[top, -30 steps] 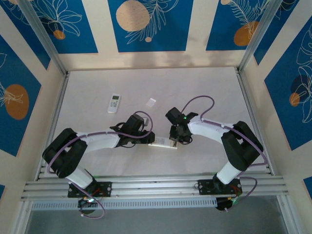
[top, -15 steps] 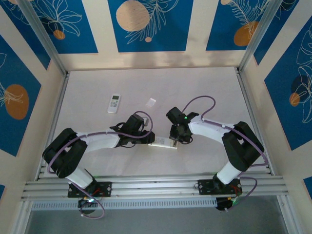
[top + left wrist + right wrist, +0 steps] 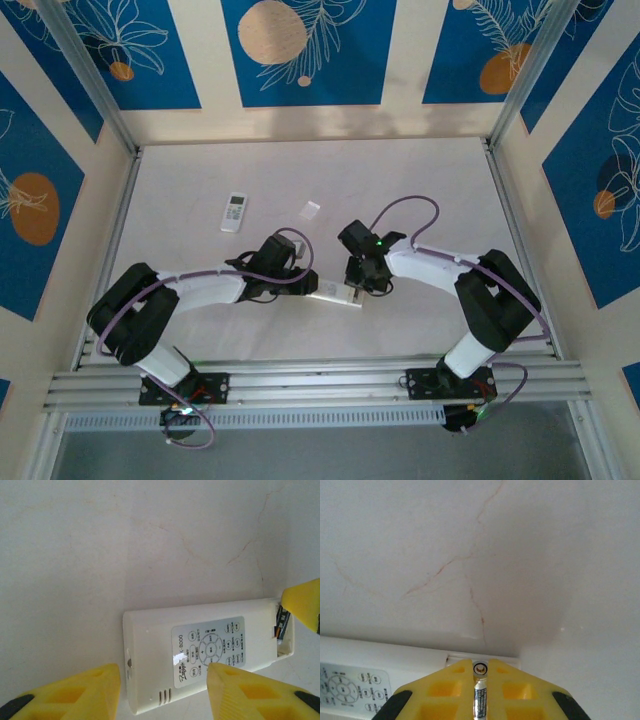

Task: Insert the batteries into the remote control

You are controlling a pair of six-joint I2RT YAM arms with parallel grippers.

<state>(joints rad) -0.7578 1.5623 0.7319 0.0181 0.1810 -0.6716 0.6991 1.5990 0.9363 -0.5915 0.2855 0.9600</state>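
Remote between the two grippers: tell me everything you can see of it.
White plastic remote, long and flat, lying keypad-up on the pale table. A printed button panel covers its middle; small vent slots mark one corner. At one end an open recess, where the right gripper is shut on a battery. The left gripper hangs over the other end; contact unclear.

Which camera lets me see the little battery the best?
The right wrist view: the battery is close up, pinched in the right gripper. The left wrist view shows just a dark sliver of it by the remote. In the top view it's too tiny.
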